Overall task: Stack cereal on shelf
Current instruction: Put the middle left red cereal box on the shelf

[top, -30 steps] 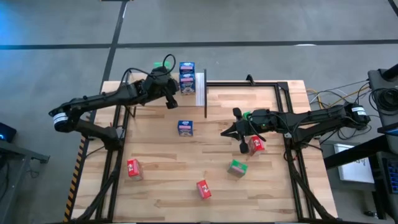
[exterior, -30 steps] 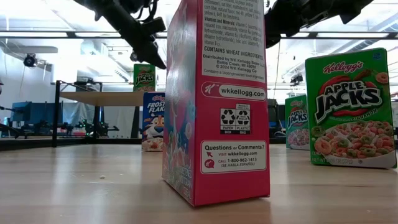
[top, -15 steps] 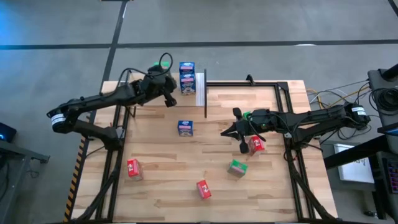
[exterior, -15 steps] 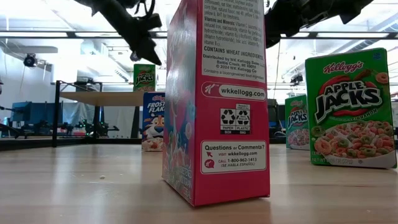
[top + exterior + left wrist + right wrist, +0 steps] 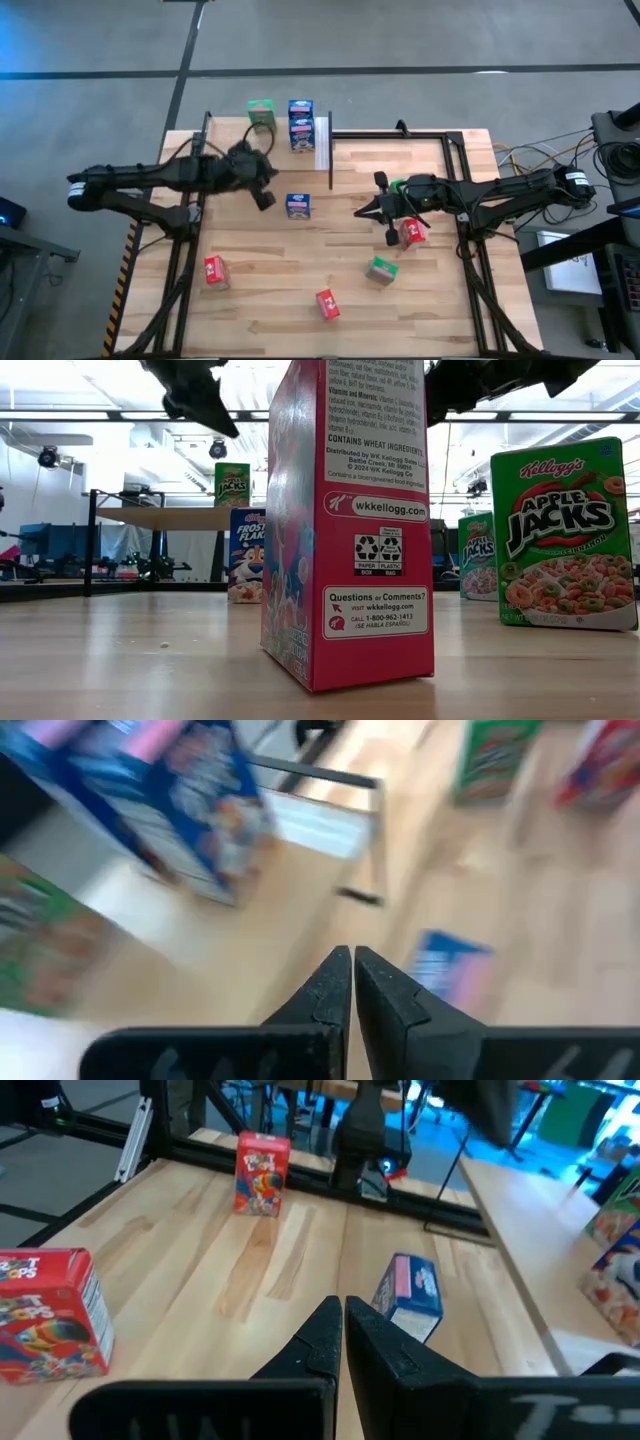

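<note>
- The left gripper [image 5: 263,196], fingers pressed together and empty, hung between the shelf [image 5: 322,143] and a red cereal box [image 5: 298,205] at the front left, probably the next pick.
- Green [image 5: 261,110] and blue [image 5: 300,122] boxes stood on the shelf.
- The right gripper [image 5: 390,234], also closed and empty, waited beside a red box [image 5: 411,233], well away from the shelf.

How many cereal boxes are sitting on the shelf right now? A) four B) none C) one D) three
D: the high view shows just a green box and two blue boxes on the shelf; the others stand on the table.
</note>
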`<action>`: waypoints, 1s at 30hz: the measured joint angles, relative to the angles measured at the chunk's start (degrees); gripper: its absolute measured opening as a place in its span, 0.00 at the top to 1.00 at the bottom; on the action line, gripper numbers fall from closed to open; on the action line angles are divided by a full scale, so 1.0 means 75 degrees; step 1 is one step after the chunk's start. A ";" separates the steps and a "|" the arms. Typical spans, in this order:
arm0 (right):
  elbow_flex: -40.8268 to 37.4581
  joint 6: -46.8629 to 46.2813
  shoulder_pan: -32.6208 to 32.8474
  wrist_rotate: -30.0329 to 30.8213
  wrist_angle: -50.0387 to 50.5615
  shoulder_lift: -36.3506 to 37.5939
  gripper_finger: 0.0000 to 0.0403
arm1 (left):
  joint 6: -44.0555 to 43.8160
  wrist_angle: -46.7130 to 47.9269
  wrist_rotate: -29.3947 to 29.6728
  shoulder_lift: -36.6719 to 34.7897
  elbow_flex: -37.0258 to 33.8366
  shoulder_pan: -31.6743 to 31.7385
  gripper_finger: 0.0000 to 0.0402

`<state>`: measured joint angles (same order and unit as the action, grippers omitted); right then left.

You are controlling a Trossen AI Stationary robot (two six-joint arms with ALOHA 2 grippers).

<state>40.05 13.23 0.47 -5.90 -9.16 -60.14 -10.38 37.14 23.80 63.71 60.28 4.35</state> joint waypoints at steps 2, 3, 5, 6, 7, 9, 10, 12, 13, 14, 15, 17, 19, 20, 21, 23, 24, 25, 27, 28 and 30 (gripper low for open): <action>0.0000 0.0127 0.0000 -0.0002 -0.0113 0.0000 0.98 | -0.1085 0.0057 -0.0026 0.0002 -0.0001 -0.0448 1.00; 0.0000 0.0176 0.0000 0.0001 -0.0181 0.0000 0.98 | -0.1673 0.0066 -0.0106 0.0020 -0.0001 -0.0638 1.00; 0.0000 0.0346 0.0000 0.0001 -0.0370 0.0000 0.98 | -0.2929 0.0093 -0.0519 0.0053 0.0002 -0.0944 1.00; 0.0000 0.0463 0.0000 0.0002 -0.0464 0.0000 0.98 | -0.3653 0.0144 -0.0872 0.0071 0.0002 -0.1064 1.00; 0.0000 0.0619 0.0000 0.0001 -0.0565 0.0000 0.98 | -0.4380 0.0167 -0.1263 0.0095 0.0002 -0.1186 1.00; 0.0000 0.0950 0.0000 0.0001 -0.0801 0.0000 0.98 | -0.5891 0.0170 -0.1884 0.0184 0.0002 -0.1489 1.00; 0.0000 0.1101 0.0000 0.0004 -0.0917 0.0000 0.98 | -0.6526 0.0172 -0.2031 0.0248 0.0002 -0.1716 1.00; 0.0000 0.1392 -0.0001 0.0002 -0.1063 0.0000 0.98 | -0.7804 0.0170 -0.2116 0.0425 0.0002 -0.2213 1.00; 0.0000 0.1513 0.0000 0.0001 -0.1138 0.0000 0.98 | -0.8485 0.0175 -0.2136 0.0515 0.0002 -0.2464 1.00; 0.0000 0.1627 0.0000 0.0003 -0.1217 0.0000 0.98 | -0.9131 0.0188 -0.2162 0.0601 0.0009 -0.2701 1.00; 0.0000 0.1756 -0.0003 0.0001 -0.1307 0.0000 0.98 | -0.9756 0.0268 -0.2169 0.0684 0.0063 -0.2938 1.00; 0.0000 0.1980 0.0000 0.0001 -0.1397 0.0000 0.98 | -1.0806 0.0618 -0.2172 0.0870 0.0302 -0.3384 1.00; 0.0000 0.2137 -0.0002 0.0001 -0.1481 0.0000 0.98 | -1.1683 0.1426 -0.2172 0.1100 0.0703 -0.3793 1.00; 0.0000 0.2203 -0.0003 0.0001 -0.1525 0.0000 0.98 | -1.2048 0.1890 -0.2175 0.1246 0.0948 -0.3999 1.00; 0.0000 0.2280 -0.0003 0.0001 -0.1561 0.0000 0.98 | -1.2358 0.2386 -0.2191 0.1404 0.1220 -0.4186 1.00; 0.0000 0.2393 -0.0019 0.0001 -0.1631 0.0000 0.98 | -1.2830 0.3404 -0.2222 0.1730 0.1807 -0.4537 1.00; 0.0000 0.2416 -0.0038 -0.0008 -0.1684 0.0000 0.98 | -1.3018 0.3871 -0.2222 0.1895 0.2119 -0.4700 1.00; 0.0000 0.2429 -0.0057 -0.0011 -0.1718 0.0000 0.98 | -1.3211 0.4356 -0.2227 0.2061 0.2408 -0.4859 1.00; 0.0000 0.2442 -0.0116 -0.0013 -0.1721 0.0000 0.98 | -1.3677 0.5384 -0.2343 0.2390 0.2922 -0.5132 1.00; 0.0000 0.2442 -0.0149 -0.0011 -0.1713 0.0000 0.98 | -1.3892 0.5851 -0.2465 0.2543 0.3149 -0.5251 1.00; 0.0000 0.2442 -0.0215 -0.0011 -0.1727 0.0000 0.98 | -1.4292 0.6546 -0.2744 0.2766 0.3474 -0.5520 1.00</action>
<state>40.05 31.55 -1.14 -5.98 -22.11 -60.14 -117.56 86.23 3.22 84.46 86.34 -37.06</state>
